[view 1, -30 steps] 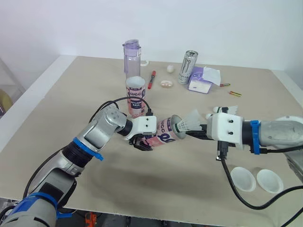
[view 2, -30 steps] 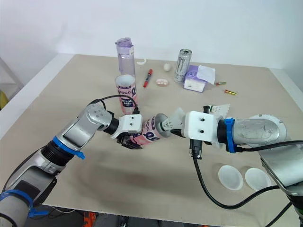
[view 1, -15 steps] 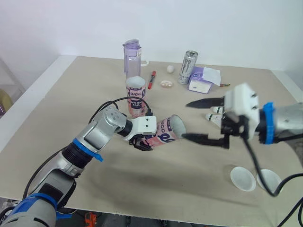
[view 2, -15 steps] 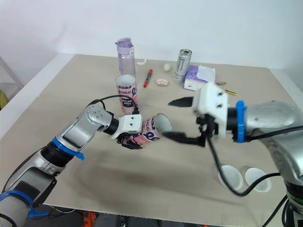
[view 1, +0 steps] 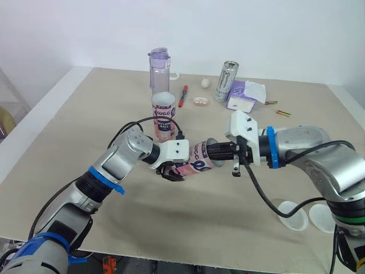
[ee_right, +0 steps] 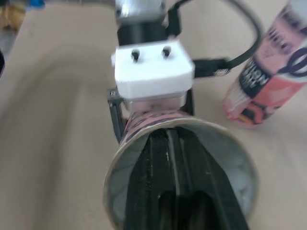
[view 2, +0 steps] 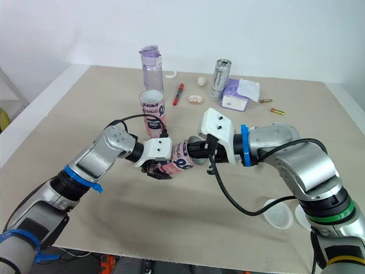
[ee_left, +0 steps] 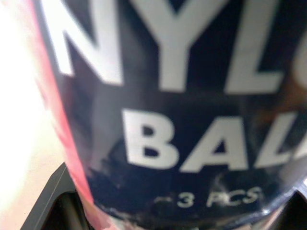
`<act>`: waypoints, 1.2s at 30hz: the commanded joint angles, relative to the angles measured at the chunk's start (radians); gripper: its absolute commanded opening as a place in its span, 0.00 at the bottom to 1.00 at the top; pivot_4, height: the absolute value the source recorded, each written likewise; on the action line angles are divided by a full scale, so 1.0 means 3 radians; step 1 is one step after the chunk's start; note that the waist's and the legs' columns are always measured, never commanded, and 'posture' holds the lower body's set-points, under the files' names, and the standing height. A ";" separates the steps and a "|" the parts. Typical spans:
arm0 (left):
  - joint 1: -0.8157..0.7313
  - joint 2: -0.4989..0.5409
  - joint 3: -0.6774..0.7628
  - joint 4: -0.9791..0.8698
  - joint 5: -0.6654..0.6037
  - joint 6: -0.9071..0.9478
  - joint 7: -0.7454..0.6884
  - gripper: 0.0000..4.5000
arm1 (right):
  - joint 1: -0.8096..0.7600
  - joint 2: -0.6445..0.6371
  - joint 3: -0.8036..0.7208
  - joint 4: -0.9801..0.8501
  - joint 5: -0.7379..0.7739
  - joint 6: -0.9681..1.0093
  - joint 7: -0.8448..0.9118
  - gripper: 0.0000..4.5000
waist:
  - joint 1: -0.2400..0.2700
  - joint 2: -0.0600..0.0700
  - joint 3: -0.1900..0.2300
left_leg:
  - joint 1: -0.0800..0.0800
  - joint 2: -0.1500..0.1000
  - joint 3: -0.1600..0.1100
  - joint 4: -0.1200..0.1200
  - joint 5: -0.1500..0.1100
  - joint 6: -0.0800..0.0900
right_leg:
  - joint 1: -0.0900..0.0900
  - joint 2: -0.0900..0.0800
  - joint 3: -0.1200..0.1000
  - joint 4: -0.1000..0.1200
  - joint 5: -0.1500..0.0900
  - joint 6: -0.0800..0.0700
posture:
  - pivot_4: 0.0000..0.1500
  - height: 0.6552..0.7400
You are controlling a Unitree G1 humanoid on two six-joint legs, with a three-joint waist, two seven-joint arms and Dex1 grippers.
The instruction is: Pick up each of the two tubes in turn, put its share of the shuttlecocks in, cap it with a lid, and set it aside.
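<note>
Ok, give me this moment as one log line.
left gripper: shut on tube, held sideways | right gripper: shut, reaching inside tube mouth | second tube: upright, uncapped | lids: on table

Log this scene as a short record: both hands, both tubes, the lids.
left hand: shut on held tube, tube tilted, mouth toward the right hand
right hand: fingers together, inside the held tube's mouth
second tube: upright on the table, open, behind the held tube
lids: two, flat on the table, near the right arm
</note>
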 commanded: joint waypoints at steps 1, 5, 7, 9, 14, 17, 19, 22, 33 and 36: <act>0.0025 -0.0013 -0.0058 0.0113 0.0092 0.0013 0.0068 0.68 | -0.0416 0.0025 0.0510 0.0120 -0.0405 0.0044 0.0203 0.01 | -0.0005 0.0000 0.0000 | 0.0001 0.0001 0.0001 0.0000 0.0000 0.0000 | -0.0001 -0.0001 0.0002 0.0000 0.0001 -0.0001 | 1.00 1.00; 0.0035 -0.0035 -0.0068 0.0097 0.0088 0.0024 0.0074 0.68 | -0.0831 0.0260 0.0971 0.0377 -0.0667 0.0237 0.0289 0.01 | -0.0011 0.0000 0.0000 | 0.0002 0.0001 0.0006 0.0000 0.0000 0.0000 | -0.0003 0.0001 0.0000 0.0002 0.0000 0.0000 | 1.00 1.00; 0.0030 -0.0042 -0.0065 0.0101 0.0083 0.0025 0.0070 0.68 | -0.0996 0.0330 0.1162 0.0515 -0.0810 0.0217 0.0422 0.01 | -0.0007 0.0000 0.0000 | 0.0004 0.0003 0.0009 0.0001 0.0000 0.0001 | -0.0004 0.0002 -0.0001 0.0005 0.0001 -0.0001 | 1.00 1.00; 0.0030 -0.0042 -0.0063 0.0111 0.0086 0.0016 0.0067 0.68 | -0.1112 0.0404 0.1287 0.0634 -0.0898 0.0210 0.0535 0.01 | -0.0015 0.0001 -0.0001 | 0.0006 0.0008 0.0009 0.0001 0.0002 0.0003 | -0.0005 0.0004 -0.0004 0.0007 0.0005 -0.0007 | 1.00 1.00; 0.0025 -0.0064 -0.0060 0.0116 0.0091 0.0013 0.0069 0.68 | -0.1231 0.0603 0.1498 0.0953 -0.1147 0.0131 0.0740 0.01 | -0.0027 0.0000 -0.0002 | 0.0024 0.0021 0.0020 0.0001 0.0002 0.0003 | 0.0004 0.0020 -0.0002 0.0008 0.0012 -0.0018 | 1.00 1.00; 0.0032 -0.0075 -0.0058 0.0109 0.0096 0.0013 0.0068 0.68 | -0.1229 0.0718 0.1518 0.1044 -0.1186 0.0118 0.0865 0.01 | -0.0028 0.0000 -0.0003 | 0.0040 0.0041 0.0022 -0.0001 0.0002 0.0002 | 0.0002 0.0034 -0.0003 0.0009 0.0018 -0.0028 | 1.00 1.00; 0.0030 -0.0084 -0.0055 0.0116 0.0104 0.0014 0.0071 0.68 | -0.1208 0.0793 0.1449 0.1087 -0.1161 0.0134 0.0895 0.01 | -0.0030 0.0003 -0.0005 | 0.0046 0.0044 0.0023 -0.0003 0.0002 0.0002 | 0.0003 0.0037 -0.0003 0.0009 0.0020 -0.0032 | 1.00 1.00; 0.0038 -0.0084 -0.0046 0.0113 0.0111 0.0019 0.0072 0.68 | -0.1185 0.0857 0.1321 0.1122 -0.1152 0.0153 0.0916 0.01 | -0.0032 0.0006 -0.0007 | 0.0049 0.0049 0.0025 -0.0006 0.0002 0.0002 | 0.0000 0.0042 -0.0003 0.0009 0.0026 -0.0042 | 1.00 1.00; 0.0086 -0.0067 -0.0015 0.0137 0.0134 -0.0045 0.0098 0.68 | -0.0991 0.0426 0.0291 0.0644 -0.0693 0.0572 0.0951 0.01 | 0.0000 0.0007 -0.0006 | 0.0020 0.0047 0.0029 -0.0004 0.0005 -0.0001 | -0.0009 0.0027 -0.0003 0.0009 0.0024 -0.0038 | 1.00 1.00; 0.0107 -0.0048 0.0000 0.0143 0.0138 -0.0085 0.0094 0.68 | -0.0777 0.0155 -0.0112 0.0387 -0.0438 0.0705 0.0968 0.01 | 0.0009 0.0007 -0.0006 | 0.0006 0.0035 0.0030 -0.0004 0.0006 -0.0004 | -0.0010 0.0017 -0.0004 0.0006 0.0020 -0.0035 | 1.00 1.00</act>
